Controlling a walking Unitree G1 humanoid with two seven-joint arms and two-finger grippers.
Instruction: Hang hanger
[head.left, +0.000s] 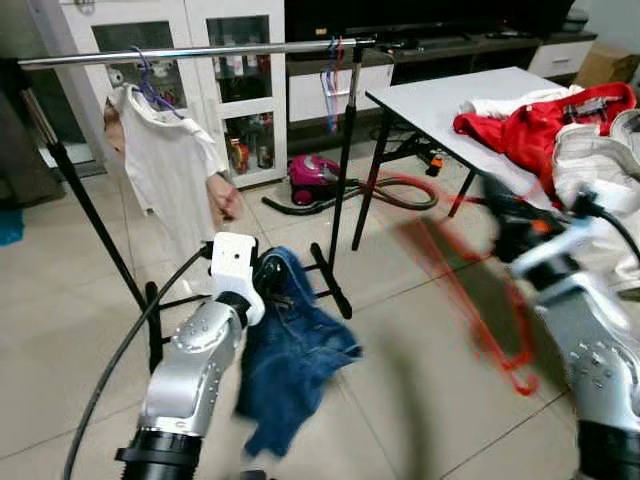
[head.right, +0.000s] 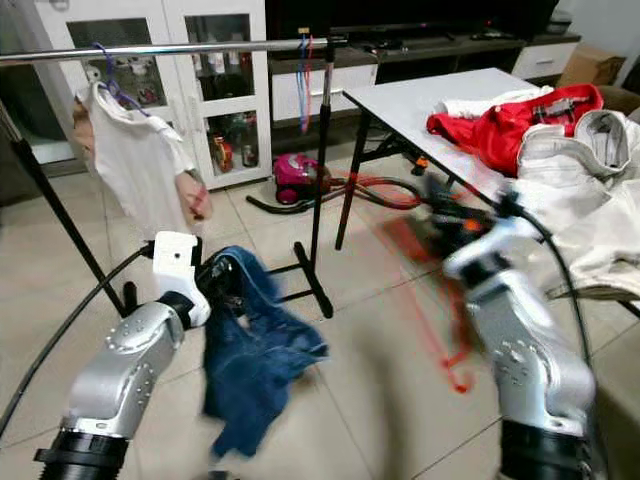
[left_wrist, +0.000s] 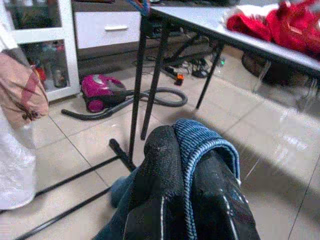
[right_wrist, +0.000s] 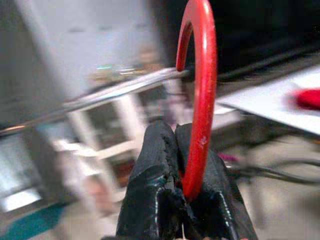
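Red plastic hanger (head.right: 440, 300): held in the right gripper (right_wrist: 182, 165) over the tiled floor (head.left: 420, 340), between the clothes rack and the white table (head.left: 440, 105). In the eye views it is motion-blurred; its triangular body hangs below the gripper, long axis slanting down toward the floor. In the right wrist view the curved hook (right_wrist: 200, 75) rises straight out from between the fingers, its open end curling over toward the rail. Surface glossy, smooth, uniform red.

Right gripper: black fingers (right_wrist: 155, 165) pressed together on the hook's stem, pinching it.

Left gripper (left_wrist: 187, 180): low, in front of the rack's base, fingers closed on a fold of blue denim garment (head.left: 295, 365); the rest of the denim drapes down to the floor.

Silver horizontal rail of the black-framed clothes rack (head.left: 200, 52) crosses the upper scene. A white shirt on a purple hanger (head.left: 165, 160) hangs from it toward the robot's left; a few empty hangers (head.left: 333, 75) hang near its right end post.

Table holds a red garment (head.left: 540, 125) and pale clothing (head.left: 600, 170). A magenta vacuum cleaner (head.left: 315, 175) sits on the floor behind the rack, before white glass-door cabinets (head.left: 240, 90).
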